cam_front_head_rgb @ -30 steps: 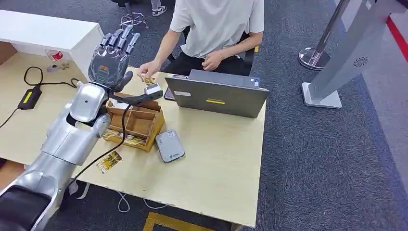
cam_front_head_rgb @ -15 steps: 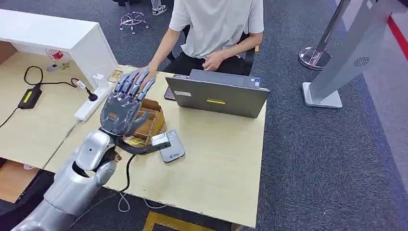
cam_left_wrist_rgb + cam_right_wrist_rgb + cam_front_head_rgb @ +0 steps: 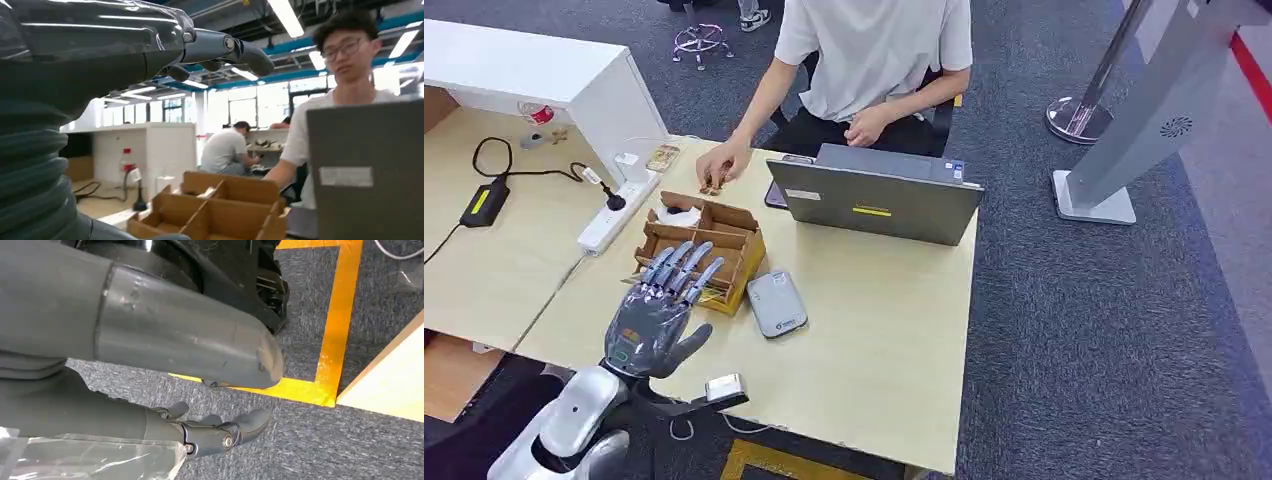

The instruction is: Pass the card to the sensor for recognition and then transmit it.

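Handover looks done: the left hand [image 3: 656, 312] is empty with fingers spread wide, hovering over the near desk [image 3: 894, 340] edge just beside the cardboard box [image 3: 714, 240], and the card [image 3: 713, 186] appears to be under the person's hand [image 3: 721, 163] at the far edge, too small to be sure. The grey sensor [image 3: 776, 303] lies flat beside the box, nothing on it. Versus earlier frames, the left arm has pulled back from the person toward the robot; the right hand [image 3: 215, 432] hangs by the floor, fingers loosely curled, empty.

Left arm [image 3: 564, 435] is clad in silver shells. Left hand [image 3: 652, 318] is finished dark grey, ribbed cover at wrist. Right hand [image 3: 200, 432] is finished likewise.
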Controlling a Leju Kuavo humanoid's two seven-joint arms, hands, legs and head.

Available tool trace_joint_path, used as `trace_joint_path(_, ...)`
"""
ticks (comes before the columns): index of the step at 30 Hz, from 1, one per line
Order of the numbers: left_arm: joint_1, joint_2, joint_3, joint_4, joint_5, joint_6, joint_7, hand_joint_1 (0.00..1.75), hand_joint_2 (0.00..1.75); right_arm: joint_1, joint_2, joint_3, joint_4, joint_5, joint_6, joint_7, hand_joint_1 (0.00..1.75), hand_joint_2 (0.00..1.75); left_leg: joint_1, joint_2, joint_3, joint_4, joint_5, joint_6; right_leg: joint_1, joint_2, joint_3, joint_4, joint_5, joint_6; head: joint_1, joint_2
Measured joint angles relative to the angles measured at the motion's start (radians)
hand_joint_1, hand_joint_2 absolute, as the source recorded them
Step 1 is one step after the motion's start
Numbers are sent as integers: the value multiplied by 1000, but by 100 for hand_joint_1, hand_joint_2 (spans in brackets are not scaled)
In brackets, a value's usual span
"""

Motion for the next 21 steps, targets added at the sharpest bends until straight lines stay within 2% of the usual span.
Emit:
trace_joint_path(3,36,5,53,13,21,-44,0,0,175,1,0,-1,1,13,0,5,0,0,0,0,0,0,0,0,0,0,0,0,0,0,0,0)
trace_joint_path(9,18,5,133,157,29,-96,16,0,175,-3,0,-1,1,35,0,21,0,0,1,-1,0,0,1,0,0,-1,1,0,1,0,1,0)
trace_joint_path(18,-26,-3,163,285,21,-100,29,0,175,-6,0,-1,1,50,0,25,0,0,0,-1,0,0,1,0,0,-1,0,0,1,0,0,0)
trace_joint_path(21,-59,-10,165,332,-8,-72,42,0,175,-8,0,-1,1,63,0,32,0,0,0,-1,0,0,1,0,0,-1,0,0,1,0,0,0)
